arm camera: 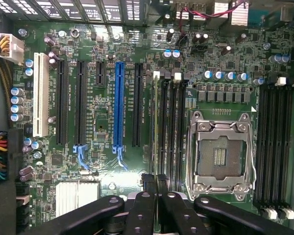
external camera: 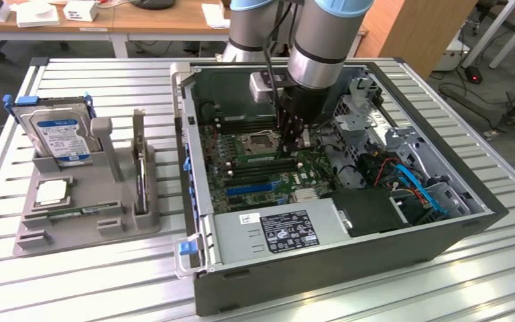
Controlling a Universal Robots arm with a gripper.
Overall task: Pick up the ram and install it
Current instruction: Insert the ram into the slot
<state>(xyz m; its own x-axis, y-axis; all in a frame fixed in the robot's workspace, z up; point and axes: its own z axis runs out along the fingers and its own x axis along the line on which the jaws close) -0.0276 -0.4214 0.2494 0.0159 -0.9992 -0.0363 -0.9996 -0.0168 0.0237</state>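
Your gripper (external camera: 292, 139), clamped on the ram (arm camera: 157, 122), stands at three o'clock of the CPU socket (external camera: 261, 141), exterior view. Pickup done; seating in the slot unconfirmed.

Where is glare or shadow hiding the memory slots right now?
Wrist view: glare washes the motherboard near the expansion slots' ends; the ram and memory slots ahead of the gripper are evenly lit. Exterior view: the case interior is dim under the arm.

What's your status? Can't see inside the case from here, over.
Gripper shut on the ram. Ram edge-on at the memory slots beside the empty CPU socket. Nothing seen blocking the slots.
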